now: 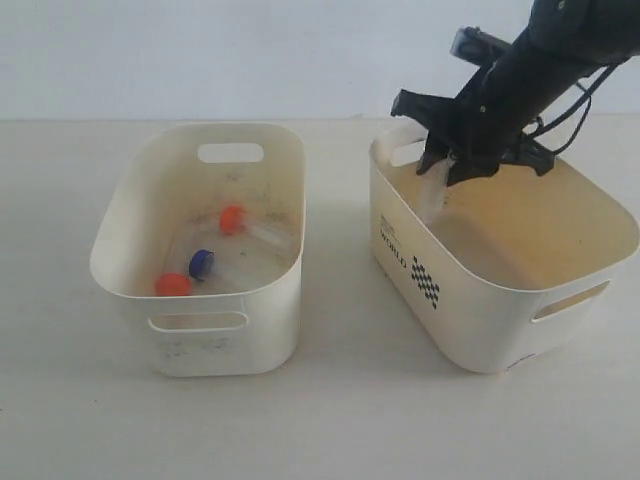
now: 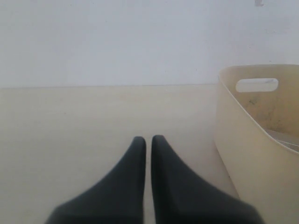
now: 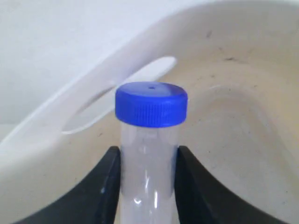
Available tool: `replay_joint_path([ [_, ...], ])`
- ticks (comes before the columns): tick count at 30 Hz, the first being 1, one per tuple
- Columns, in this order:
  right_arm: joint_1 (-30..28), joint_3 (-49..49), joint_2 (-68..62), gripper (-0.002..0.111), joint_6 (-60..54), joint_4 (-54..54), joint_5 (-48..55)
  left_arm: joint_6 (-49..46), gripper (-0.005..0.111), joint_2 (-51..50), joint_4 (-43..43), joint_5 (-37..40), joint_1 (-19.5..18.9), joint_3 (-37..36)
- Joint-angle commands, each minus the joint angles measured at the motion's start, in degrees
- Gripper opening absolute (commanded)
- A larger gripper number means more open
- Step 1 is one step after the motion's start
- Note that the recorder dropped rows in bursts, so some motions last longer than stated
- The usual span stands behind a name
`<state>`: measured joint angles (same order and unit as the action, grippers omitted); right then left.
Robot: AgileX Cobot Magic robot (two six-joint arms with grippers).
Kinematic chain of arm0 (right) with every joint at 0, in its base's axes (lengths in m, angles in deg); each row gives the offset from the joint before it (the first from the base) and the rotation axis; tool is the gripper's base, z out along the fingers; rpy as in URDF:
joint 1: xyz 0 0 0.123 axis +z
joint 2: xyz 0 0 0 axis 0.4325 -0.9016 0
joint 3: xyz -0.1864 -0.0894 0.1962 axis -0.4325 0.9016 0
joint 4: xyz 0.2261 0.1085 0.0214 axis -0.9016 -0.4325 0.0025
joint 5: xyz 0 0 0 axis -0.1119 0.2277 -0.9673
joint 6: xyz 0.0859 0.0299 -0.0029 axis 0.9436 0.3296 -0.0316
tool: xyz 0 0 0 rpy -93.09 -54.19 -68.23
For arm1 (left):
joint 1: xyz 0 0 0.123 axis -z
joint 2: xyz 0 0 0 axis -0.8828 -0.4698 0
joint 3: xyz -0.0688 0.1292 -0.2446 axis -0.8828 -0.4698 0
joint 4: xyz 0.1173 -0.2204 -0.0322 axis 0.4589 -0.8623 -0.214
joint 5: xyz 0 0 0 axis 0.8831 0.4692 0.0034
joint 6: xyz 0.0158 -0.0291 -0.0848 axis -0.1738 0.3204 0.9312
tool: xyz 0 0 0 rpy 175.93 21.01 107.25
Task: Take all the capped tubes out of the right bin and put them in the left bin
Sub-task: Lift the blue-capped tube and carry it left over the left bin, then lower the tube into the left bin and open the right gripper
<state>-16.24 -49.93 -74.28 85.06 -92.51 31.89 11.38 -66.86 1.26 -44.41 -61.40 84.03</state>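
Over the far corner of the right bin [image 1: 480, 320], on the side nearest the left bin [image 1: 250, 330], your right claw [image 1: 445, 168] is clamped on a blue-capped tube [image 3: 149, 140]. In the right wrist view, the two dark fingers [image 3: 105, 186] press against the clear body from either side, narrowed just to the tube's width. The blue cap [image 3: 152, 105] stands clear beyond the fingertips. Behind it you can see the bin's pale rim and an oval handle slot [image 3: 117, 98]. From the exterior view, the clear body reaches down past the rim into the stained interior. You cannot tell whether it touches the wall or floor.

The other three tubes lie on the floor of the left bin: two orange-capped tubes [image 1: 232, 219] and a second blue-capped one [image 1: 201, 263] between them, all well apart from the right claw.

Your left claw [image 2: 148, 140] has its fingers drawn together with only a thin slit between them, gripping nothing. It sits over the bare counter [image 2: 70, 130], with the left bin's wall just beside it
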Motion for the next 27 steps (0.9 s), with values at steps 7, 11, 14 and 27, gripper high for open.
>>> replay_joint_path([
  [7, 0.42, -0.08, 16.34, 0.000, -2.08, 8.95, -0.98, 0.54, 0.004, -0.03, -0.36, -0.26, -0.02, 0.21],
  [11, 4.82, -0.08, 20.65, 0.000, -4.60, 8.70, -1.34, 0.54, 0.004, -0.03, -0.36, -0.26, -0.02, 0.21],
  [14, 10.78, -0.08, 21.53, 0.000, -4.89, 8.44, -1.87, 0.54, 0.004, -0.03, -0.36, -0.26, -0.02, 0.21],
  [27, 27.15, -0.08, 12.05, 0.000, -3.74, 6.95, -16.58, 0.54, 0.004, -0.03, -0.36, -0.26, -0.02, 0.21],
])
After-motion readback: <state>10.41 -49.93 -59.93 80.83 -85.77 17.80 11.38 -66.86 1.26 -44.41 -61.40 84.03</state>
